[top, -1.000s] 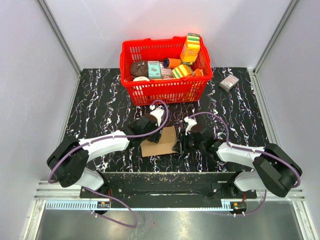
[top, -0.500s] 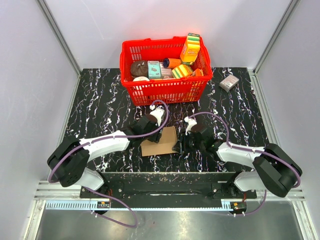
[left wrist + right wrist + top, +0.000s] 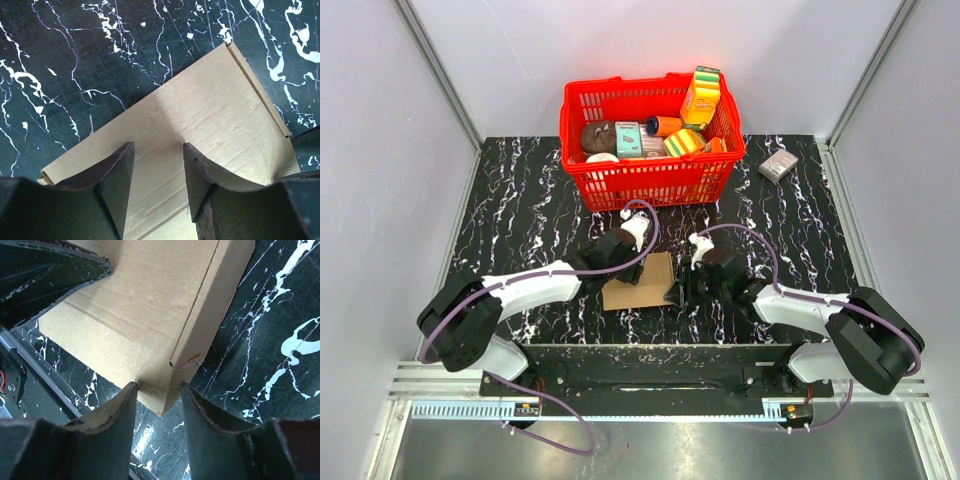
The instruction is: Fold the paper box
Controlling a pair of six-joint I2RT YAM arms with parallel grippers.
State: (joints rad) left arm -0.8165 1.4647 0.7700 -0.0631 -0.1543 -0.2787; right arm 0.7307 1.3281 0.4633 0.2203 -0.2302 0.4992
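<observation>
Top external view gives us the paper box [image 3: 638, 283] lying as a low, closed carton on the black marbled table [image 3: 520, 200]. It is in front of the red basket [image 3: 650, 182], on the side toward the arm bases and apart from the basket. The left gripper [image 3: 623, 268] is over the box edge that faces the basket. The right gripper [image 3: 681, 290] is at the box's right end, below the basket's right half.

From the left wrist we see that gripper's fingers [image 3: 120, 170] apart above the flat top panel, with bare cardboard showing in the gap. We cannot tell whether the tips touch it.

From the right wrist, its fingers [image 3: 112, 410] also stand apart. A corner of the box reaches in between them, with a finger just beside each face. We cannot tell whether they squeeze it.

Colourful packages [image 3: 700, 95] fill the basket, and a small grey-pink box [image 3: 778, 165] sits just right of it.
</observation>
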